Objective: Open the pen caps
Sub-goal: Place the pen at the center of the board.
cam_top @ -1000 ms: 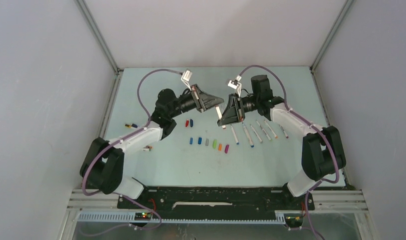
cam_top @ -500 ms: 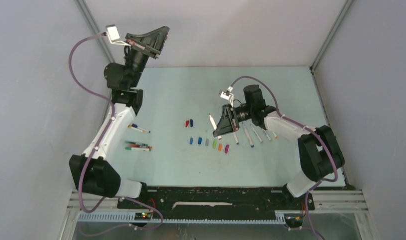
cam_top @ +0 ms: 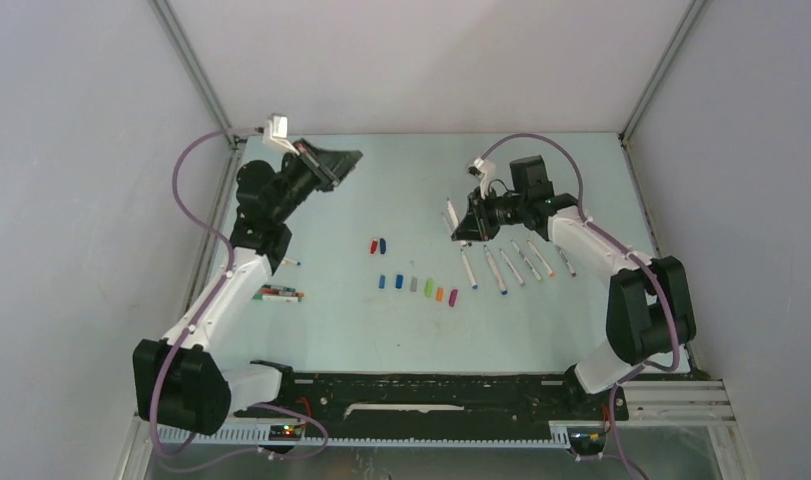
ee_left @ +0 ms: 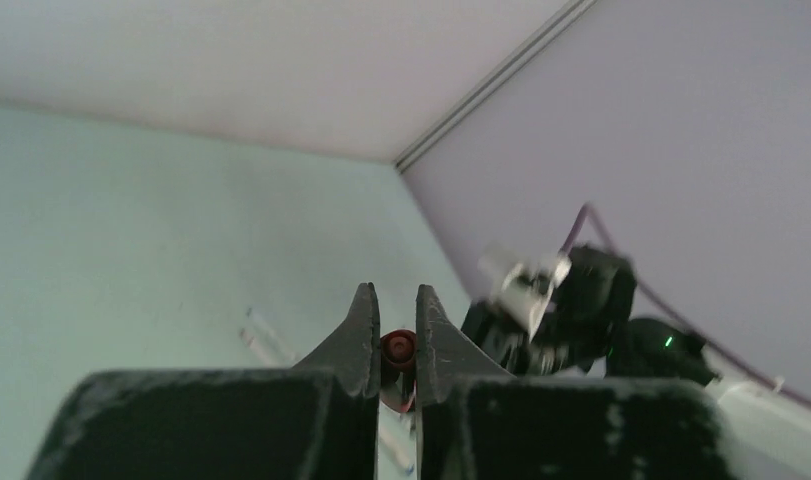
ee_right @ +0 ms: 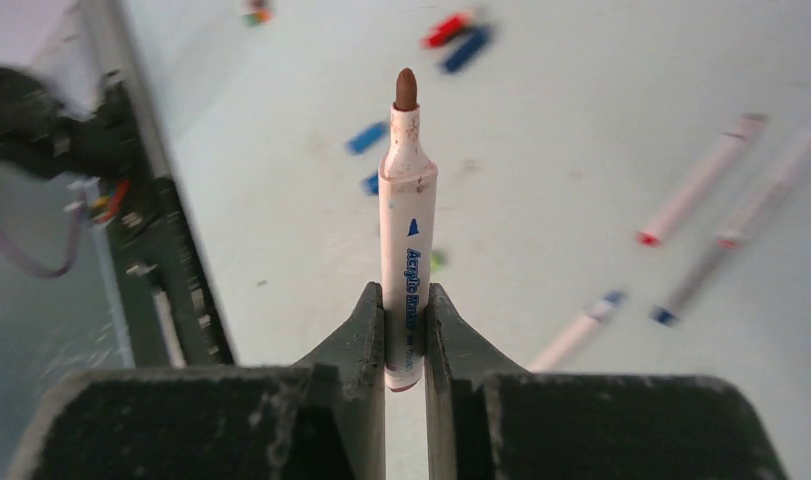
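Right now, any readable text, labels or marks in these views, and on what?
"Acrylic": blue print on the white pen in the right pincer; the next word is too blurred.
A small blue triangle stands above it.
Other pens on the table: nothing legible.
Left wrist view: no text.

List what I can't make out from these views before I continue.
Left wrist view: the cap in the left gripper is blurred; the fingers cover all but a reddish round end.
Top view: the pens on the left are tiny and partly behind the left arm; no count possible.
Right wrist view: loose caps behind the held pen are blurred.
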{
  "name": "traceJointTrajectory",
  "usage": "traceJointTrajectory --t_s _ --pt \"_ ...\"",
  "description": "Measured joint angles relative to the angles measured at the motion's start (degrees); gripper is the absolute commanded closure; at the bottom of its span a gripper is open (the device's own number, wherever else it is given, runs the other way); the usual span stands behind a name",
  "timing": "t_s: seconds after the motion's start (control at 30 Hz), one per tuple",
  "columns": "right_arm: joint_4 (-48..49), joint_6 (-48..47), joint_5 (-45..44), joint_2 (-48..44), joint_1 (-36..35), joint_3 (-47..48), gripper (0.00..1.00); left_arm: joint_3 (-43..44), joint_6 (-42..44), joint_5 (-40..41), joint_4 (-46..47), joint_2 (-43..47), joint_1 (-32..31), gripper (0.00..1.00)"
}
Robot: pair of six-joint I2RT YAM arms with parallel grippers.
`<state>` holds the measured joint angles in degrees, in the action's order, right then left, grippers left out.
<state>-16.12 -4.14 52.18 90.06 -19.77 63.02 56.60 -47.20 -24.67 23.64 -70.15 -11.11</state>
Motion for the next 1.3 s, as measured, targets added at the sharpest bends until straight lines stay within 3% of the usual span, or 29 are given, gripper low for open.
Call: traceJointTrajectory --t_s 0.27,0.67,0.87,1.3 --pt "-7.54 -1.33 -15.96 13.44 5.16 13.31 1.00 -11.63 3.82 -1.25 -8.66 5.29 0.00 1.00" --pt "-21.42 -4.15 -22.58 32.70 7.17 29.79 0.98 -14.67 2.64 -3.45 -7.04 2.12 -0.11 1.00" --pt "-24.46 -4.26 -24.52 35.63 7.10 31.63 0.93 -15.39 1.99 -4.17 -5.64 1.01 -0.52 0.99" --pt "-26.95 -3.74 -27.21 37.88 6.10 35.30 0.71 -15.54 1.75 -4.20 -4.96 0.20 -3.04 0.97"
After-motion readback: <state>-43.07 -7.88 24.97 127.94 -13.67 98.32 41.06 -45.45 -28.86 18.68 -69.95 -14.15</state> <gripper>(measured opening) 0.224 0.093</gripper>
